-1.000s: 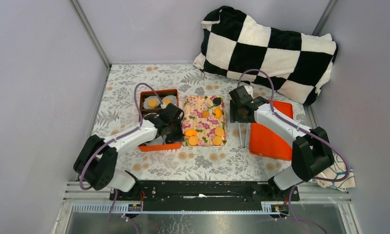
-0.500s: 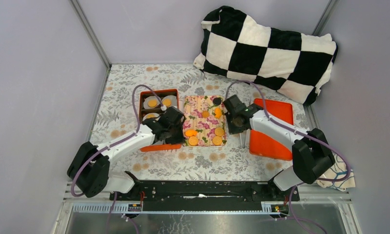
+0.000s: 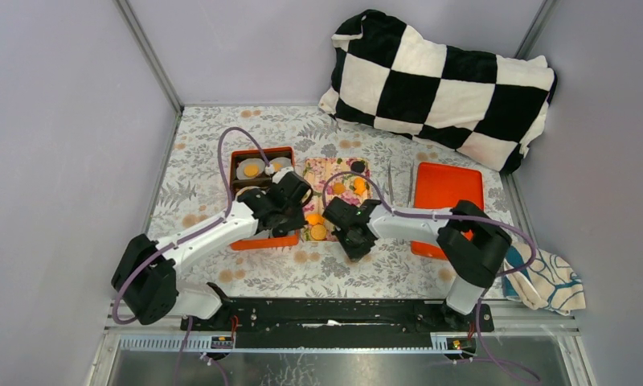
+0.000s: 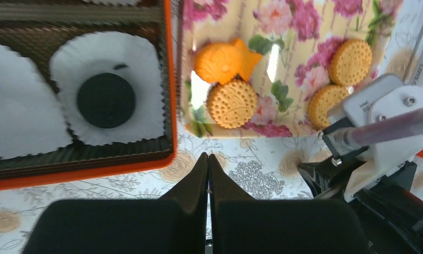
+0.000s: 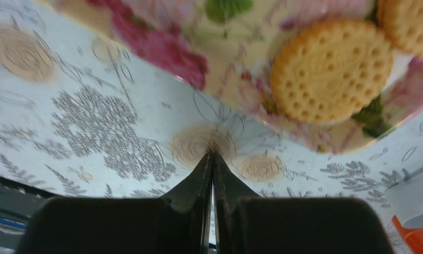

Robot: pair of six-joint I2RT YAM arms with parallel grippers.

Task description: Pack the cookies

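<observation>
On the floral tray (image 4: 299,32) lie most cookies (image 4: 231,103); one black cookie (image 4: 106,99) sits in the orange box (image 4: 169,79) left of it. Left gripper (image 4: 208,157) hovers and right gripper (image 5: 212,156) is down low at the tray's near edge, pressed together, empty. A push seems due: the shut right gripper must shove the tray back.

tray (image 3: 318,181) near edge: left gripper (image 3: 298,219), right gripper (image 3: 352,241) crowd side by side | far half: cable (image 3: 352,172) arcs over

Checkered pillow (image 3: 443,76) at back; orange lid (image 3: 447,186) right; towel (image 3: 545,279) near-right corner.
</observation>
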